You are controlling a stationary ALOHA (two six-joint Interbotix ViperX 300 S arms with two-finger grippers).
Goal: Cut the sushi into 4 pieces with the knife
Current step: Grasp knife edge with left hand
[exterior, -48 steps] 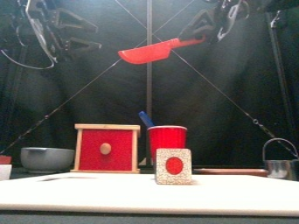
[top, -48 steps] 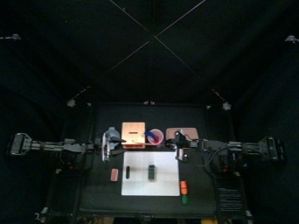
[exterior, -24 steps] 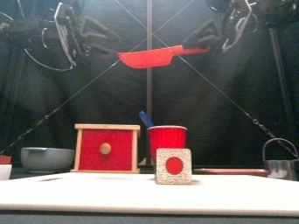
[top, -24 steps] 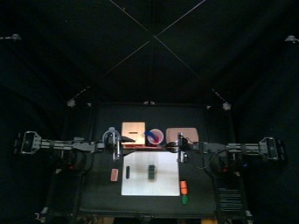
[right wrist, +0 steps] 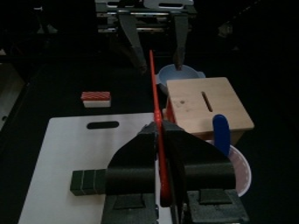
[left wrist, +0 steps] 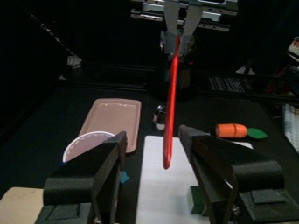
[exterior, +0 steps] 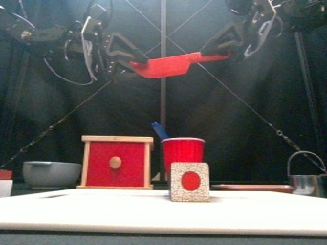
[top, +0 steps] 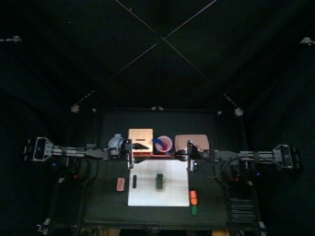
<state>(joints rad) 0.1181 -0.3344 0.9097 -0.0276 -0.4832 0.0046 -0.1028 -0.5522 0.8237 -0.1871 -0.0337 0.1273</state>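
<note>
Knife work up in the air: the red toy knife (exterior: 166,65) hangs high above the table, well clear of everything below. The right gripper (right wrist: 162,131) has its jaws clamped tight on the handle end, with the blade running straight out toward the other arm. The left gripper (left wrist: 158,144) faces it, jaws spread wide, and the blade's tip sits in the gap between them; neither jaw is pressed on it. Down below, the sushi roll (top: 160,180) lies on the white cutting board (top: 145,194), in one piece as far as these views show, with its speckled, red-centred end turned to the table's front. Behind the board stand the wooden box (exterior: 117,163) and the red cup (exterior: 183,153), with the blue knife (exterior: 159,128) poking out of the cup.
</note>
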